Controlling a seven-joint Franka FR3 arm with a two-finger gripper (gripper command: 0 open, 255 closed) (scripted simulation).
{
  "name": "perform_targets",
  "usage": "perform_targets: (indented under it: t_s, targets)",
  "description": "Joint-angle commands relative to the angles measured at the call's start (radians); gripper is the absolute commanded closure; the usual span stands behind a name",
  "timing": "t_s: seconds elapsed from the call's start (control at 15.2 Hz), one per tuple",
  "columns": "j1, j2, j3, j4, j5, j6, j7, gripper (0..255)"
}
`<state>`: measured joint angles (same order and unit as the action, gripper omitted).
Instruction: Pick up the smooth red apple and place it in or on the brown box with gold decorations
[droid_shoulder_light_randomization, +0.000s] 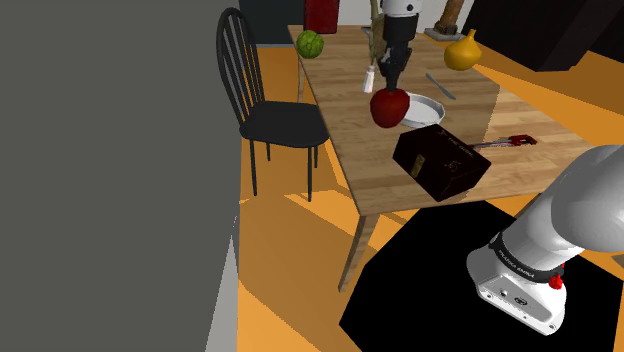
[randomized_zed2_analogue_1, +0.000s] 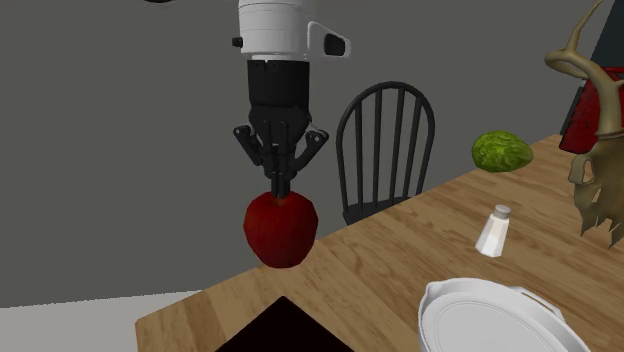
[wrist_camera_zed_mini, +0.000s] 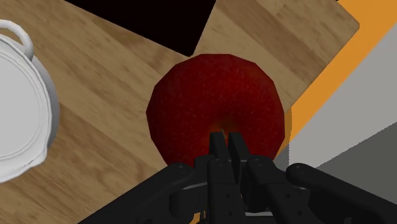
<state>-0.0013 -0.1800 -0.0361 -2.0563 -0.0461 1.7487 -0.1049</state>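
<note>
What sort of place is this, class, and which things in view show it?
Probably a dining area in a house: a wooden table with a black spindle-back chair beside it, and a white dish and salt shaker on top.

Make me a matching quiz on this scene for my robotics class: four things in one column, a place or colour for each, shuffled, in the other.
Things:
1 apple
2 box
3 dish
4 chair

Descriptions:
A standing on the floor
B clasped by the gripper
C white, on the table
D dark brown, on the table

Pairs: 1-B, 2-D, 3-C, 4-A
</note>
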Motion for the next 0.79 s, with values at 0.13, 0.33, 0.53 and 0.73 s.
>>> perform_targets:
  t_s: [0.13, 0.33, 0.53, 0.73]
  targets:
    - [0.0, -0.007, 0.001, 0.047, 0.0, -0.054, -0.001, 255]
    - [0.001, -0.008, 0.001, 0.086, 0.001, -0.094, -0.003, 255]
    - [0.001, -0.007, 0.001, 0.127, 0.001, -0.134, -0.004, 255]
    - [-0.003, -0.04, -0.003, 0.126, -0.002, -0.165, -0.013, 255]
